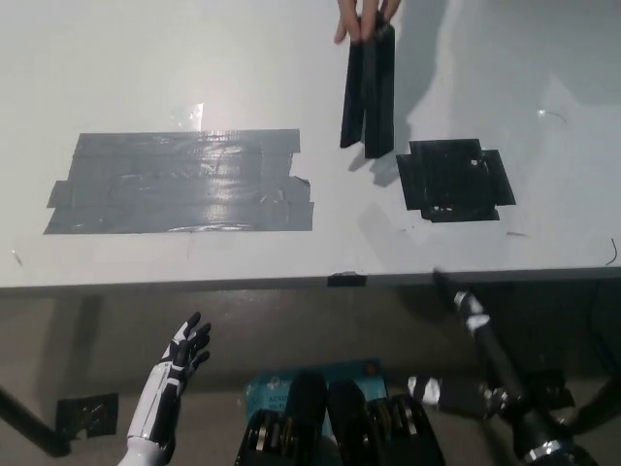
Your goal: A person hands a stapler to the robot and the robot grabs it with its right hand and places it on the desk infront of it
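Count, head view:
- Stapler (370,89): 1, black, held at its far end.
- Person's hand (361,17): 1, at top edge.
- Tape patches on desk (291,254): 2. One grey patch (179,182), one black patch (454,180).
- Small black tape piece (346,280) at the desk's near edge: 1.
- Robot hands: 2. White left hand (186,351) and black right hand (464,303), both below the desk edge.

Left robot hand (186,351) low, fingers spread (right unclear)
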### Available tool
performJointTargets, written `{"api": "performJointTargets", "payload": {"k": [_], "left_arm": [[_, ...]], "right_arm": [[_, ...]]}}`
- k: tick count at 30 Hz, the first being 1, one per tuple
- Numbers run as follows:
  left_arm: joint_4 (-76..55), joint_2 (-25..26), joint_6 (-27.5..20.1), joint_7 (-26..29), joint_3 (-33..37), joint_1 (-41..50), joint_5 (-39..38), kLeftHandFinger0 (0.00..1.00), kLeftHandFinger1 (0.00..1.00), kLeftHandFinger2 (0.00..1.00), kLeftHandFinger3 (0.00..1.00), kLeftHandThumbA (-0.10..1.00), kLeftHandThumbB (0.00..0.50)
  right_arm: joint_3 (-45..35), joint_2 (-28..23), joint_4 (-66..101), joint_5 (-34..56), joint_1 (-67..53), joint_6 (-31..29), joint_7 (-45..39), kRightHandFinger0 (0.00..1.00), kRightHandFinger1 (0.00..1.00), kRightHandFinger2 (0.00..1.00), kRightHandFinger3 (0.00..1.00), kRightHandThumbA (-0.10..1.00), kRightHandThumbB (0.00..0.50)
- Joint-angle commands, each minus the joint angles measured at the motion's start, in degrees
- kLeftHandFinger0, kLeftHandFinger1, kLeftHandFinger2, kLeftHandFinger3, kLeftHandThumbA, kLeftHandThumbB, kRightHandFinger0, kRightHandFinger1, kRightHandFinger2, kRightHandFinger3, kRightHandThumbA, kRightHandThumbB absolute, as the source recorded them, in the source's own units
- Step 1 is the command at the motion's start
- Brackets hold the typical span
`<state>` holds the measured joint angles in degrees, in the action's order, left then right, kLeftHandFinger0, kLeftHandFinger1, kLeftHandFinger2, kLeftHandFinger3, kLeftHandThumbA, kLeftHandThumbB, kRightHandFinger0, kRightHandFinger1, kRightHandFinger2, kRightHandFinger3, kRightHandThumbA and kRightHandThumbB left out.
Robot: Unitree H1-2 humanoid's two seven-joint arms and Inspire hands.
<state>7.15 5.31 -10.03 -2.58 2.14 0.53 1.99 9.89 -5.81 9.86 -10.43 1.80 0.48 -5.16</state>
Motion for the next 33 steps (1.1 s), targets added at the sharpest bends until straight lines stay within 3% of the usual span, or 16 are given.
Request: {"api": "performJointTargets", "payload": {"k": [1,5,10,14,18,28,33], "left_arm": [[-1.4,-0.1,-1.5,0.0,-0.1,0.0,0.0,1.0,1.0,1.0,1.0,1.0,0.41],[-2.0,-0.4,-1.5,-0.1,0.1,0.5,-0.1,1.0,1.0,1.0,1.0,1.0,0.381],[-1.8,-0.3,-1.3,-0.3,-0.2,-0.5,-0.4,0.99,1.0,1.0,1.0,1.0,0.405],[-1.8,-0.2,-1.4,-0.3,-0.3,-0.6,-0.4,0.97,1.0,1.0,1.0,1.0,0.401],[-1.9,-0.1,-1.4,-0.3,-0.3,-0.7,-0.3,0.97,1.0,1.0,1.0,1.0,0.392],[-2.6,0.1,-1.0,-0.4,-0.3,-0.9,-0.1,0.94,1.0,1.0,1.0,1.0,0.399],[-2.5,0.0,-1.0,-0.5,-0.3,-1.2,-0.4,0.94,1.0,1.0,1.0,1.0,0.408]], "right_arm": [[-3.2,2.4,6.6,0.1,6.0,1.6,2.8,1.0,1.0,1.0,1.0,1.0,0.252],[-4.8,2.2,3.2,-1.7,13.1,5.6,2.6,1.0,1.0,1.0,1.0,1.0,0.269],[-6.3,2.0,-7.1,-1.0,22.3,4.9,3.3,1.0,1.0,1.0,1.0,1.0,0.262],[-6.5,1.4,-17.2,-1.9,29.3,4.7,4.3,1.0,1.0,1.0,1.0,1.0,0.331],[-7.4,1.5,-26.0,-0.8,35.4,4.3,4.9,1.0,1.0,1.0,1.0,1.0,0.366],[-11.2,2.5,-41.5,3.6,46.4,5.5,4.6,1.0,1.0,1.0,1.0,1.0,0.369],[-11.7,2.7,-44.0,4.0,49.0,6.3,4.7,1.0,1.0,1.0,1.0,1.0,0.395]]}}
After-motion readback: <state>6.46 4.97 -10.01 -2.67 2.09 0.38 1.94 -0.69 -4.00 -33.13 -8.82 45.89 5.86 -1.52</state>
